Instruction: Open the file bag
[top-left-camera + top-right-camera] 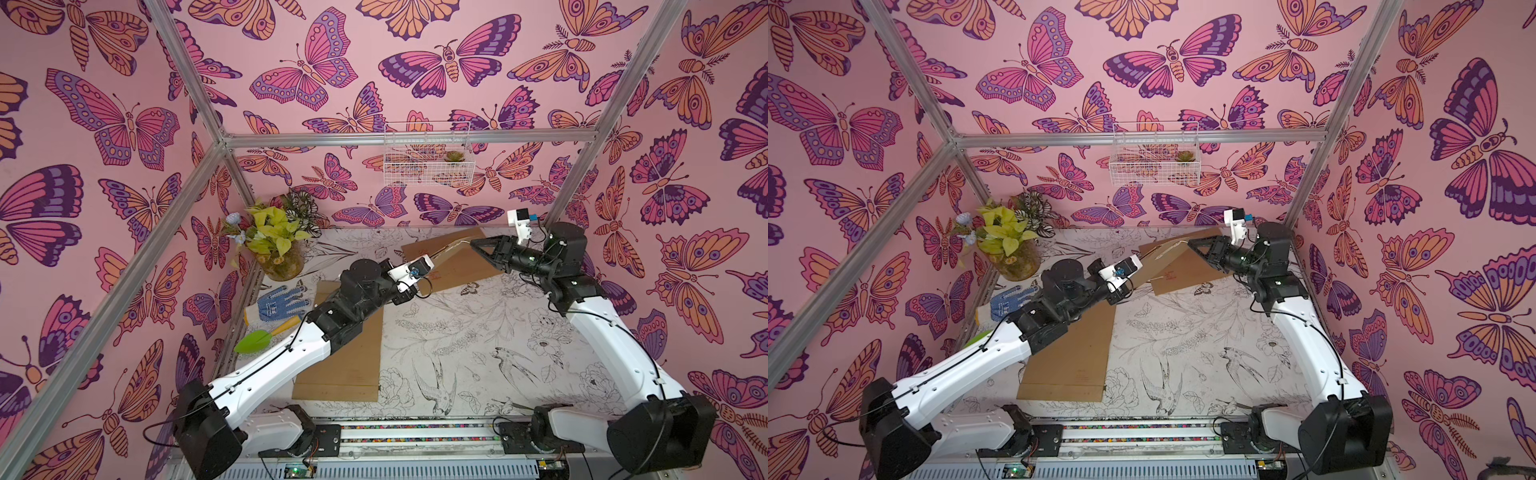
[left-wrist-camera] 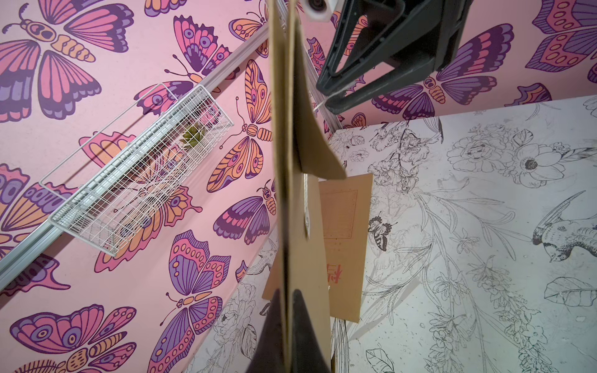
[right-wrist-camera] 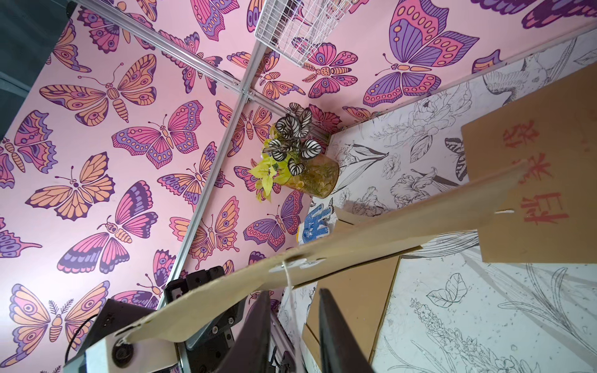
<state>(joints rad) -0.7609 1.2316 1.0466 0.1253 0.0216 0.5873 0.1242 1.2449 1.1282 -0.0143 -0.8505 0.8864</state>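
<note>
The kraft file bag (image 1: 453, 249) hangs lifted off the table (image 1: 478, 332) in the upper centre of both top views, tilted, its long edge running between the two grippers. The left gripper (image 2: 286, 303) is clamped tight on one edge of it. The right gripper (image 3: 294, 294) sits at the flap end with its jaws narrow but apart, and the white tie string (image 3: 288, 277) runs through the gap (no pinch on it shows).

Directly below lies a second file bag (image 1: 465, 270) with red characters, near the table's back edge. A third flat brown one (image 1: 345, 361) lies at lower left, partly under the left arm: three in all. The table's middle and right show bare printed cloth.

Along the left edge stand one vase of leaves (image 1: 284, 266), one blue dotted glove (image 1: 278, 305) and one green trowel (image 1: 253, 340). One wire basket (image 1: 428, 153) hangs on the back wall.
</note>
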